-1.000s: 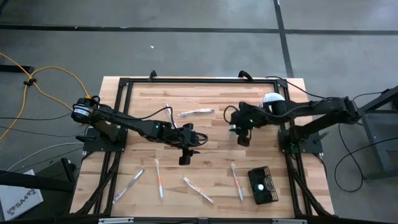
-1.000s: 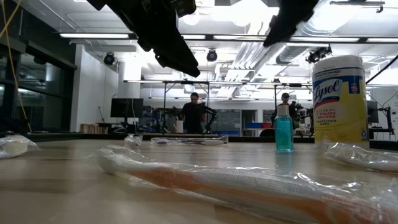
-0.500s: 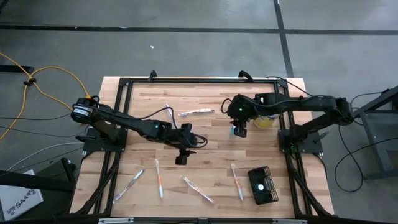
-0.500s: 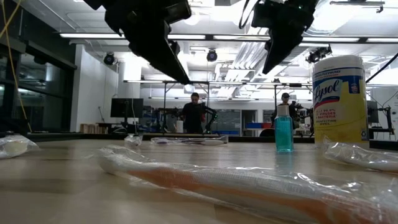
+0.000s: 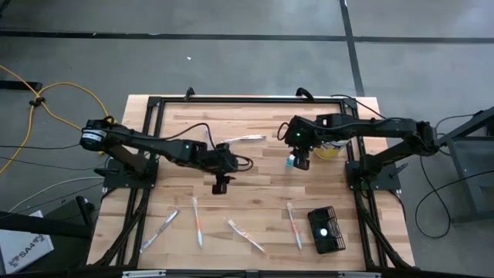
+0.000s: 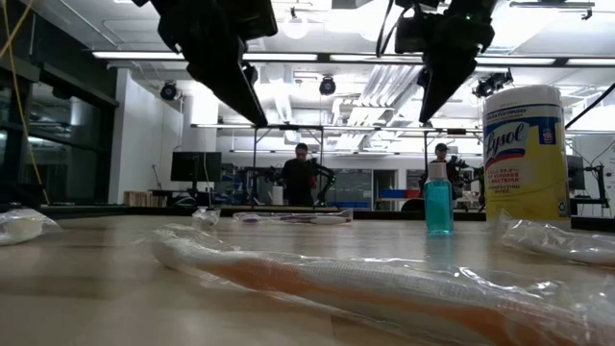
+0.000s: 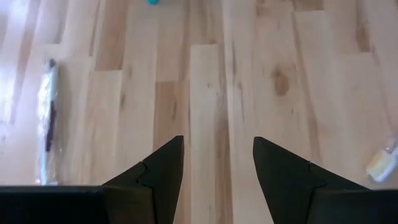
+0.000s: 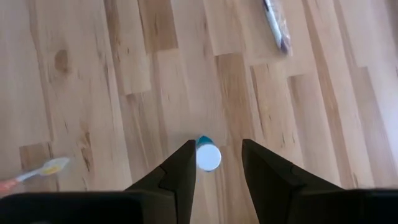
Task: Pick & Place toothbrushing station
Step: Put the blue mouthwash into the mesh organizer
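The toothbrushing station, a small black wire-mesh basket, stands on the table near its near right corner, far from both grippers. My right gripper is open and points steeply down over a small teal bottle with a white cap. In the low view its fingers end above the bottle, clear of it. My left gripper hovers open over bare wood at the table's middle.
A yellow canister stands at the far right, partly under my right arm. Several wrapped toothbrushes lie about: one at the far middle, others along the near edge.
My right gripper has swung a little toward the far edge, sunk and tipped more steeply down, ending over the teal bottle. My left gripper has drawn back toward the far and left edges. Both stay open; nothing on the table has moved.
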Robot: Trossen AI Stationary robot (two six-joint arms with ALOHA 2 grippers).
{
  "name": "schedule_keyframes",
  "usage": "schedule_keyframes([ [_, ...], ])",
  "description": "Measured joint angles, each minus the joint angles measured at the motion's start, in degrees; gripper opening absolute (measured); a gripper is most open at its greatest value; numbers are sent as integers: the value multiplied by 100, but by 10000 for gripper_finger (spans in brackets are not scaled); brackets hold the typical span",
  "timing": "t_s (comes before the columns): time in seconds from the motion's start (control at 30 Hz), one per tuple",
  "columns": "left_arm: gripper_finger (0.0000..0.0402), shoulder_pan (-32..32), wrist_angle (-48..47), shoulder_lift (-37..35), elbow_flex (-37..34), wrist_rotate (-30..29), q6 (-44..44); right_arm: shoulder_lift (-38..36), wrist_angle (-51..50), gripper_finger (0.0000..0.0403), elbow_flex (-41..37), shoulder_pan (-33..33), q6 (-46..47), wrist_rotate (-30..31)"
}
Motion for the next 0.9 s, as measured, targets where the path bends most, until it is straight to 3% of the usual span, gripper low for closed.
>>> schedule_keyframes([
  [0.43,185,170,-79,24,0,24,-210,31,-131,121,0,2,-190,13],
  [0.9,185,166,-58,26,0,26,-271,841,-86,121,0,11,-457,-83],
])
